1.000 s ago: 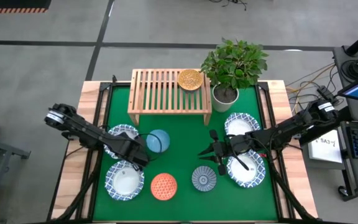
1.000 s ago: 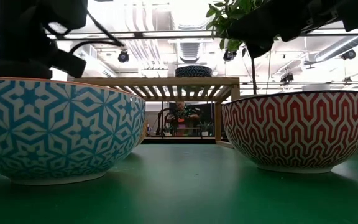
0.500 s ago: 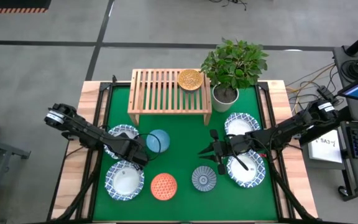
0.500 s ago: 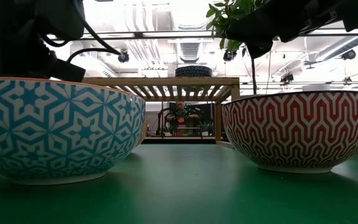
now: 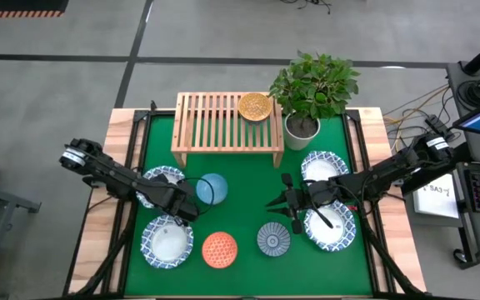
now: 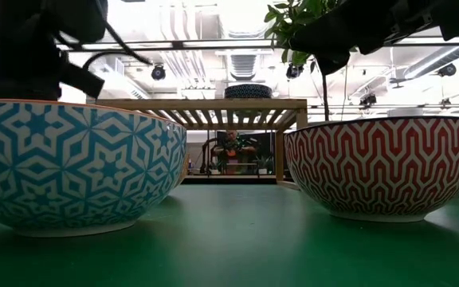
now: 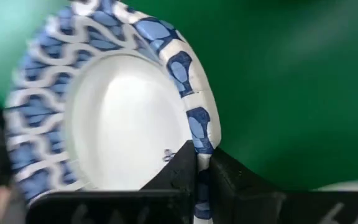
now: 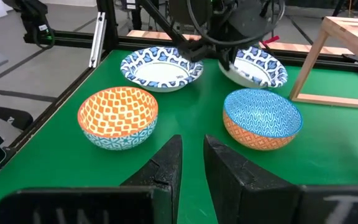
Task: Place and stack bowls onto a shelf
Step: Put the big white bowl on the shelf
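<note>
My left gripper [image 5: 187, 209] is shut on the far-left white bowl [image 5: 162, 183], a shallow one with a blue patterned rim. A second white bowl [image 5: 167, 241] lies nearer on the green mat. The blue bowl [image 5: 212, 189], the red-orange bowl [image 5: 219, 248] and the grey-blue bowl [image 5: 273, 239] stand mid-mat. A yellow-orange bowl [image 5: 255, 106] sits on the slatted wooden shelf [image 5: 215, 121]. My right gripper [image 5: 278, 204] hovers mid-mat, slightly open with nothing between its fingers [image 8: 191, 163]. Its arm lies over two more white bowls [image 5: 324, 164] [image 5: 332, 232]. My left gripper pinches the white bowl's patterned rim [image 7: 202, 134] at its near-right side. One finger [image 7: 180, 167] is inside the bowl and the other [image 7: 224, 169] outside. The fingers come slanting down from the table's left. Whether the bowl is lifted off the mat I cannot tell.
A potted green plant [image 5: 311, 92] in a white pot stands at the shelf's right end. The shelf's slats left of the yellow-orange bowl are bare. Wooden table edges [image 5: 115, 158] border the mat on both sides.
My left gripper has shifted slightly above the far-left white bowl. My right arm and all the other bowls stand as before.
</note>
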Robot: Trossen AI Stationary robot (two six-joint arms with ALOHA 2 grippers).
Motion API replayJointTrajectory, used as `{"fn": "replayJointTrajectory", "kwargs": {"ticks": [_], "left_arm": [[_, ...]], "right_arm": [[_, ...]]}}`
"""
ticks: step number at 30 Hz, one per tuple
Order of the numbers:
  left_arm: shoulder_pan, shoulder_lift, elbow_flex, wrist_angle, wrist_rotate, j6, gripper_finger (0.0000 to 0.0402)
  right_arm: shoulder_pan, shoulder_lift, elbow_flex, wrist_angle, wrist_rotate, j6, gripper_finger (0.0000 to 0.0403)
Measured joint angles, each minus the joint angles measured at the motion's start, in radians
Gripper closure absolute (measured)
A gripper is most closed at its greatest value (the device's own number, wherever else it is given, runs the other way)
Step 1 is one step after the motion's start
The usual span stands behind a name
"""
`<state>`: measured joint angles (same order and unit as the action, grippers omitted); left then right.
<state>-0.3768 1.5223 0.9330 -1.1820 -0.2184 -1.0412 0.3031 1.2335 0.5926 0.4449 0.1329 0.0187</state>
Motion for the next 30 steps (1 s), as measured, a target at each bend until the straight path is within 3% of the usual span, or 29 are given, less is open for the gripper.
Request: {"fn": "replayJointTrajectory", "kwargs": {"ticks": [8, 17, 24, 30], "left_arm": [[-0.040, 0.000, 0.196, -0.238, -0.001, 0.123, 0.0401], [-0.135, 0.000, 0.526, -0.330, 0.014, 0.544, 0.0402], [-0.120, 0.000, 0.744, -0.318, -0.245, 0.844, 0.0401], [0.001, -0.007, 0.801, -0.317, -0.467, 1.027, 0.0401]], "right_arm": [[0.000, 0.000, 0.000, 0.000, 0.000, 0.000, 0.0346], [0.000, 0.000, 0.000, 0.000, 0.000, -0.004, 0.0346], [0.000, 0.000, 0.000, 0.000, 0.000, -0.008, 0.0346], [0.000, 0.000, 0.000, 0.000, 0.000, -0.007, 0.0346]]}}
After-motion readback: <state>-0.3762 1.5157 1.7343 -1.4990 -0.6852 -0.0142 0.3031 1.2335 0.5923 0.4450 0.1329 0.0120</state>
